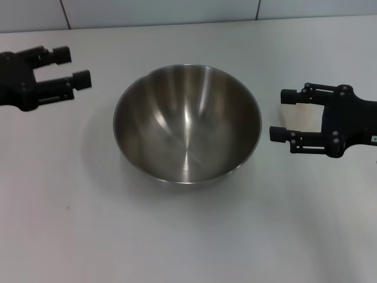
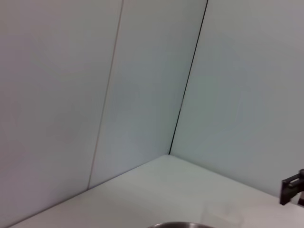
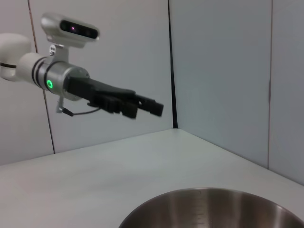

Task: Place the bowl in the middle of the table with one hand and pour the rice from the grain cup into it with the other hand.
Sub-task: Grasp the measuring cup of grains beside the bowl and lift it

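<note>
— Where did the bowl (image 1: pixel 187 122) sit?

— Upright near the middle of the counter (image 1: pixel 188 236), a little toward the far edge. Its steel inside showed no rice.

— And the left end effector (image 1: pixel 66 69)?

— It hung off to the bowl's left, toward the far left corner of the counter, fingers spread apart and gripping nothing, tips pointing at the bowl but well clear of its rim.

— The right one?

— The right end effector (image 1: pixel 281 115) was near the right edge, also released, its two fingers parted and aimed at the bowl, close to the rim without touching it.

— Any sign of the cup?

— In the left wrist view a faint clear cup (image 2: pixel 222 214) stood on the counter just past the bowl's rim. I could not tell whether it held rice.

— Behind the counter?

— A pale panelled wall (image 1: pixel 159 10) along the far edge.
</note>
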Controlling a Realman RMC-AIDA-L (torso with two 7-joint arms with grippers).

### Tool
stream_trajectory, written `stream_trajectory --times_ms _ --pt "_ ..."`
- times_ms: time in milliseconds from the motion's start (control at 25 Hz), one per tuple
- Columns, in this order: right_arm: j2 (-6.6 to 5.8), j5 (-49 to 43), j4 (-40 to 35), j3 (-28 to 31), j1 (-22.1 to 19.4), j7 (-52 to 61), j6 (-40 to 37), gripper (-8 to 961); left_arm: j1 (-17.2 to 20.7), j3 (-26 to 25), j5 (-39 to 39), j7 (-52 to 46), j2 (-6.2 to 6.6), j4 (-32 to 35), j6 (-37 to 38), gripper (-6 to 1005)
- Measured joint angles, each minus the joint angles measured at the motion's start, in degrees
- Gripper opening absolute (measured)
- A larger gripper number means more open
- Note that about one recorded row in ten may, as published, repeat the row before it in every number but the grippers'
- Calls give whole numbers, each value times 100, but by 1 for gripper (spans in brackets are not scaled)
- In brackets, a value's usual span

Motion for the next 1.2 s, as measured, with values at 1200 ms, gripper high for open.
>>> stream_trajectory --times_ms 1200 --pt "-5 -5 47 298 -358 163 4 747 196 294 413 1543 -115 -142 416 781"
